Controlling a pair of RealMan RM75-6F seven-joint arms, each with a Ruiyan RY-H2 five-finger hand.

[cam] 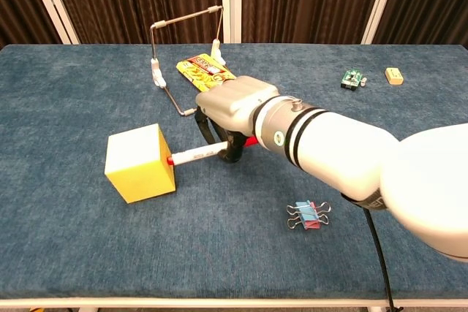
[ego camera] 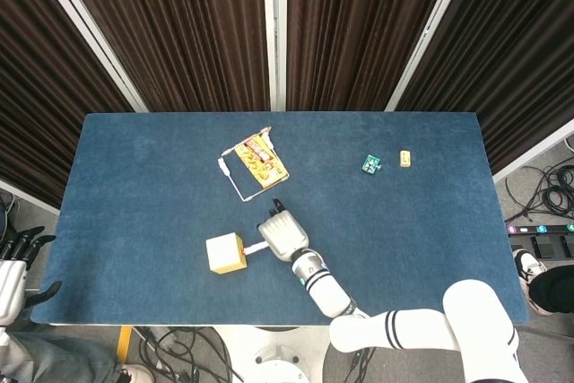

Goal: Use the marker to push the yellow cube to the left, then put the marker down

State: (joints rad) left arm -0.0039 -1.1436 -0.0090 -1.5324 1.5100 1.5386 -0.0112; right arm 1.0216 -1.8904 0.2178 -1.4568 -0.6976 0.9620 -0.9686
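Right hand: the right hand [cam: 232,111] reaches across the middle of the counter [cam: 73,246], fingers curled around a marker [cam: 199,153] and grasping it.
Marker: white barrel with a red tip, lying nearly level and pointing toward the robot's left; its tip touches the side of the yellow cube [cam: 137,163].
Yellow cube: sits on the blue counter, left of centre and toward the near edge, just beside the right hand [ego camera: 282,235] in the head view, where the cube [ego camera: 226,253] shows a pale top.
Left hand: the left hand [ego camera: 11,273] is off the counter's left edge, holding nothing, fingers apart.
Snack packet: a yellow packet [cam: 207,74] lies behind the right hand, partly hidden by it, inside a wire frame [cam: 183,38].
Binder clip: a blue and pink clip [cam: 308,214] lies near the front edge.
Far right: a small green piece [cam: 353,78] and a small yellow block [cam: 395,75] lie close together.
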